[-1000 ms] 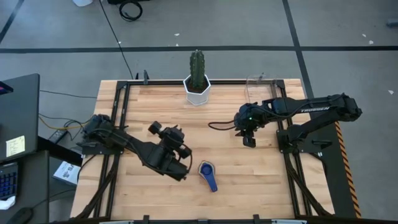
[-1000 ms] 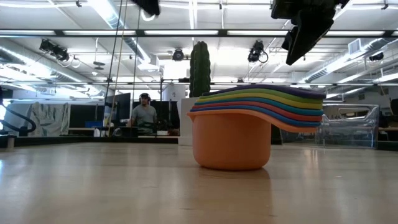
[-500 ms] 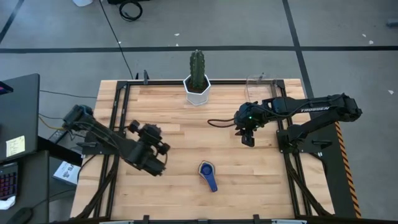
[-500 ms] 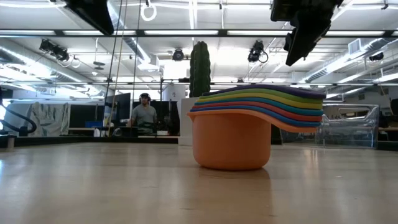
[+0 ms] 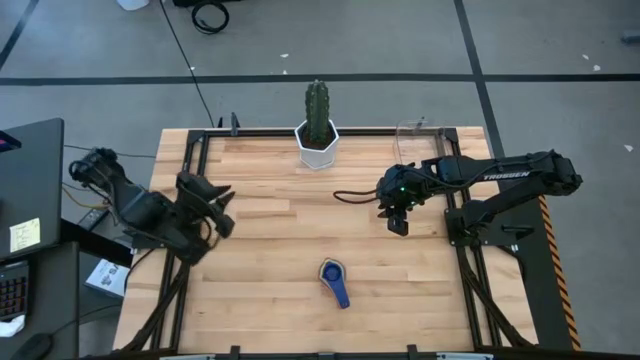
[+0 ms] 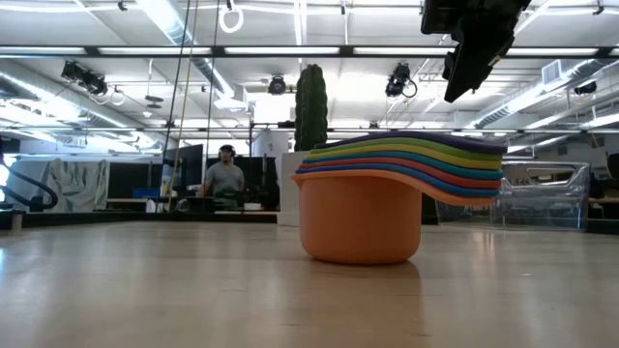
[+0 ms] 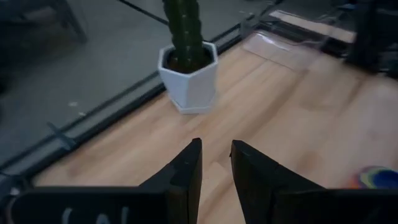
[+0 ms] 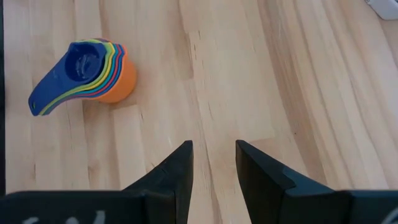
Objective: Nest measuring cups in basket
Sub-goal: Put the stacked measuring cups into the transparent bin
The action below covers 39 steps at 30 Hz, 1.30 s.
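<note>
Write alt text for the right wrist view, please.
A nested stack of coloured measuring cups, blue on top and orange outermost, stands alone on the wooden table. The right claw hangs empty above bare wood, fingers slightly apart.

On the surface (image 5: 260,300) there is one nested stack of measuring cups (image 5: 335,281); six or seven coloured rims show, the exact number is hard to tell. There is one clear basket (image 5: 416,141), one cactus pot (image 5: 317,141) and two robot arms, left (image 5: 220,208) and right (image 5: 398,224).

White lettering "TROSSEN" along the right arm (image 5: 505,176), seen from above; no other readable text.
</note>
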Available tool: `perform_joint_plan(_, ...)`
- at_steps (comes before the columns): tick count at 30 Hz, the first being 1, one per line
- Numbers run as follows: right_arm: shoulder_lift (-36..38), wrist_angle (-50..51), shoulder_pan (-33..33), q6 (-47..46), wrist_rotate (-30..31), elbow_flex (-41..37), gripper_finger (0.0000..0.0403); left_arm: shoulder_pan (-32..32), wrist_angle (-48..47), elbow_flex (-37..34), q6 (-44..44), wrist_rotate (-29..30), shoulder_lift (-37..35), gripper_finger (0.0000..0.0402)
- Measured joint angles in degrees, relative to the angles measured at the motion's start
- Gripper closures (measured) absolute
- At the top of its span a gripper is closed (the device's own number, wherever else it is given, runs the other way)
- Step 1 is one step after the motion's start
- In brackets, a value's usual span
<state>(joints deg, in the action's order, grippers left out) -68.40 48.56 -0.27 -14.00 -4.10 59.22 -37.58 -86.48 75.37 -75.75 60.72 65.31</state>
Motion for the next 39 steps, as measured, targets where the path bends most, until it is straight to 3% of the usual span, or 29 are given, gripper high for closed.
perform_joint_plan(4, 0.0, 0.0, 0.0, 0.0, 0.0, 0.0, 0.0278, -1.3, 0.3, 0.0, 0.5, -3.2, -2.5, 0.031)
perform_joint_plan(9, 0.0, 0.0, 0.0, 0.0, 0.0, 0.0, 0.0278, -1.3, 4.3, 0.0, -1.4, -13.0, -4.0, 0.031)
perform_joint_plan(12, 0.0, 0.0, 0.0, 0.0, 0.0, 0.0, 0.0278, -1.3, 8.0, 0.0, 2.8, -9.3, -3.8, 0.031)
perform_joint_plan(16, 0.0, 0.0, 0.0, 0.0, 0.0, 0.0, 0.0278, -1.3, 15.1, 0.0, 16.8, -13.6, -3.8, 0.031)
perform_joint_plan(22, 0.0, 0.0, 0.0, -0.3, 0.1, 0.0, 0.0278, -1.2, 24.2, 0.0, 32.2, -15.4, -3.9, 0.031)
perform_joint_plan(39, 0.0, 0.0, 0.0, -1.5, 0.0, 0.0, 0.0278, -1.3, 35.9, -1.1, 47.9, -17.5, -3.9, 0.031)
